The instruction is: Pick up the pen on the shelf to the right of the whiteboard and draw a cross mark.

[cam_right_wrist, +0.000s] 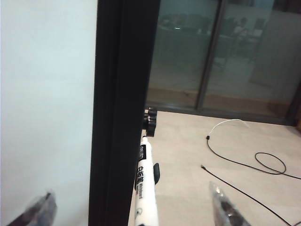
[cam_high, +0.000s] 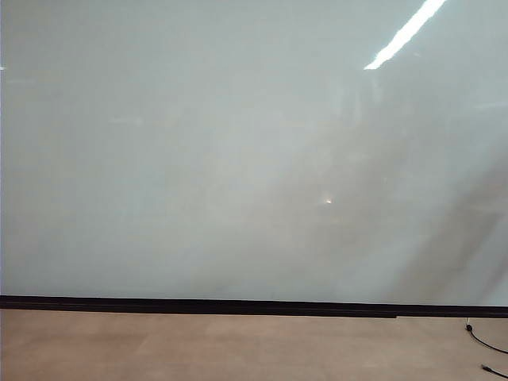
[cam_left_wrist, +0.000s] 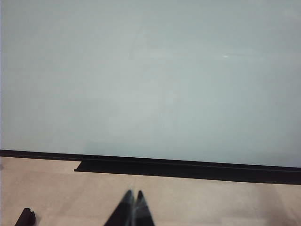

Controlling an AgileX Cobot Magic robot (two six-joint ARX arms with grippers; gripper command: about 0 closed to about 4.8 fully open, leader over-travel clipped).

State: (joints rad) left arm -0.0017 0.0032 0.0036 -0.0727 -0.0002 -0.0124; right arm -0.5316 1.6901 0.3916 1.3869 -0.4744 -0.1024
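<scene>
The whiteboard [cam_high: 238, 159] fills the exterior view, glossy and pale; neither gripper shows there. In the right wrist view the white pen [cam_right_wrist: 143, 183] lies along the black shelf strip [cam_right_wrist: 122, 94] at the whiteboard's [cam_right_wrist: 47, 94] edge, held by small black clips [cam_right_wrist: 150, 121]. My right gripper [cam_right_wrist: 131, 197] is open, its fingertips [cam_right_wrist: 217, 194] standing wide on either side of the pen and the strip, apart from both. My left gripper [cam_left_wrist: 133, 194] is shut with nothing in it, over the floor in front of the whiteboard [cam_left_wrist: 150, 80]. The cross mark is not drawn yet.
Black cables [cam_right_wrist: 244, 160] trail over the beige floor beside the pen, with glass doors [cam_right_wrist: 225, 52] beyond. A cable end [cam_high: 484, 341] lies at the exterior view's lower right. A black tray [cam_left_wrist: 188, 167] runs under the board, and a small black object [cam_left_wrist: 24, 217] sits on the floor.
</scene>
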